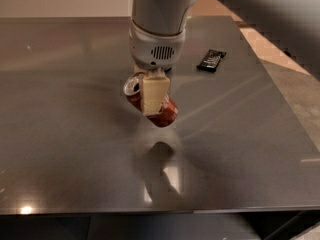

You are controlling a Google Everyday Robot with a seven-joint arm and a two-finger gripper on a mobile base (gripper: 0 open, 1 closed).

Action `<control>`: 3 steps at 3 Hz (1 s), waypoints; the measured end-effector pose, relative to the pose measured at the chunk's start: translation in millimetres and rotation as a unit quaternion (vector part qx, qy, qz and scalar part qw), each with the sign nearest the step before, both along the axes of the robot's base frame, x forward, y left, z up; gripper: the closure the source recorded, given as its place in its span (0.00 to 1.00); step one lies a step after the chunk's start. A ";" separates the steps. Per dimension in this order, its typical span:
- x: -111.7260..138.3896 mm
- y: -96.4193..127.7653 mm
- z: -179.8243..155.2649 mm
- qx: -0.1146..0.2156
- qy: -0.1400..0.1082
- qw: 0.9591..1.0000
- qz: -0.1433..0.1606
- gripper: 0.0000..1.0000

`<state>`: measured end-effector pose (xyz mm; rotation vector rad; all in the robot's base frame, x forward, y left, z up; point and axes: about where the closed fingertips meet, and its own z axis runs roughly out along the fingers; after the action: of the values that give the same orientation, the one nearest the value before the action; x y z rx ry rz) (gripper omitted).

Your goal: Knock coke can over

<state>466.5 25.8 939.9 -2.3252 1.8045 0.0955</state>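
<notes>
Across the view, a grey table (65,134). Down from the far edge toward its middle, a white arm (157,29). At its end, the gripper (150,96), clamped on the coke can (167,115), one beige finger across the front, carrying it tilted above the table. Near the table's middle, tilted steeply: silver top toward the left edge, base toward the near right corner. Seemingly not yet flat. Toward the far right corner, well apart, a black packet (211,60).

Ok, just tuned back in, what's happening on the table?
The arm's gripper is clamped on the coke can. The can is tilted steeply, silver top toward the upper left, but not yet lying flat on the table. A dark packet lies apart, behind and to the right.
</notes>
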 end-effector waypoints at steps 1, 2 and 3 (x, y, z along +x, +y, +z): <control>24.1 -24.6 -7.3 -0.058 -0.006 0.998 -0.008 1.00; 40.3 -43.3 -24.3 -0.081 0.006 0.997 -0.001 1.00; 48.4 -53.9 -40.0 -0.099 0.020 0.995 0.015 0.82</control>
<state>514.9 -28.1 899.9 -2.5015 1.8766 -0.0330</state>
